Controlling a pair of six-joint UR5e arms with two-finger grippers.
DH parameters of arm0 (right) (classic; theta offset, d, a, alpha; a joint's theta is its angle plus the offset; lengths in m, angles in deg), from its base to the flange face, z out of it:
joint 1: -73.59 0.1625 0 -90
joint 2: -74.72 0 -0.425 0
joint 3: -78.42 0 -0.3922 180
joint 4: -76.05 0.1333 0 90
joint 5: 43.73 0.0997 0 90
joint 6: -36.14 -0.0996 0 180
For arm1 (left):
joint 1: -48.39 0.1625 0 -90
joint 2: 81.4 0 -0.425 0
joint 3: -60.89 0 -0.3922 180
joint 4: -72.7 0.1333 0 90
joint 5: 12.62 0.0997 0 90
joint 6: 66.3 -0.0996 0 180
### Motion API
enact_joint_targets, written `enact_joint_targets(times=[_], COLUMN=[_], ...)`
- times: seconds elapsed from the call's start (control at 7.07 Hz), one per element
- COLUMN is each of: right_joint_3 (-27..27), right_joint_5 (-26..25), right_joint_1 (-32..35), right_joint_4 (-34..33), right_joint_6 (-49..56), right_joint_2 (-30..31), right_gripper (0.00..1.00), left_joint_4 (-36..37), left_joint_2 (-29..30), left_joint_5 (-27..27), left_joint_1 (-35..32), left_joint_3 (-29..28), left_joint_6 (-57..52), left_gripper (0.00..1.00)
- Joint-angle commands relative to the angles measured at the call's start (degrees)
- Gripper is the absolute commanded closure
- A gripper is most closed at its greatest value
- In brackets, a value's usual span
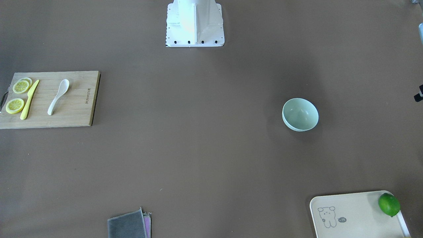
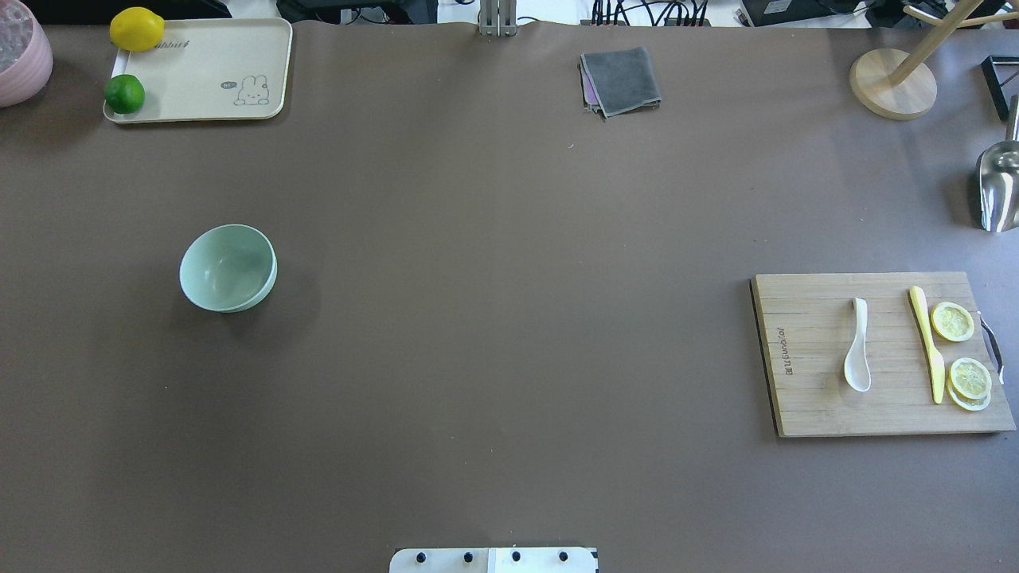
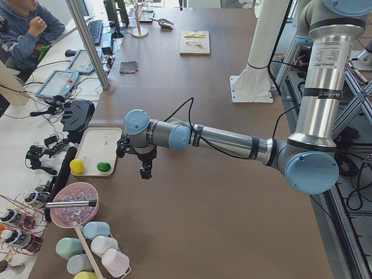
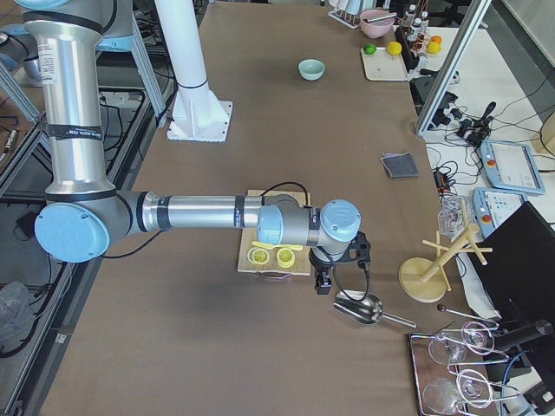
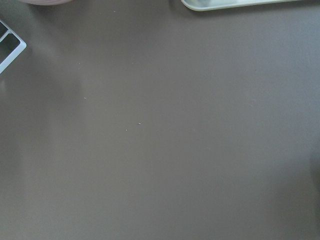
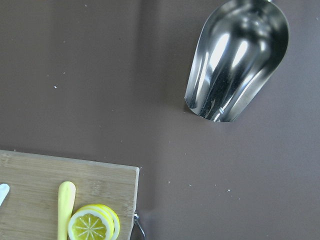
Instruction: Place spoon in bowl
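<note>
One spoon (image 2: 857, 356) is seen lying flat mid-way on the cutting board (image 2: 812, 398), apart from one knife (image 2: 927, 344) and well clear of the board's edges. The right gripper (image 4: 323, 282) is held past the board's handle end, near a metal scoop (image 4: 357, 307); whether its jaws are apart cannot be told. The same holds for the left gripper (image 3: 145, 168), by the tray (image 3: 96, 152). One bowl (image 2: 228, 267) is set well apart, with bare table (image 2: 509, 318) between. Four lemon slices (image 2: 952, 321) are counted, in two overlapping pairs.
</note>
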Motion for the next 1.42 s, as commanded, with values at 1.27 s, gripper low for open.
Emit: enact_joint_targets(times=[1.27], right_joint_3=[-6.07], right_joint_5=[1.74], right_joint_1=[1.18], right_joint_4=[0.22], right_joint_6=[0.22], right_joint_2=[3.02], right_gripper=[0.00], left_joint_4=[-4.81], left_joint_2=[-0.11], left_joint_5=[1.86], left_joint_1=[1.28], left_joint_3=[4.84], left_joint_6=[0.40], left_gripper=[0.02])
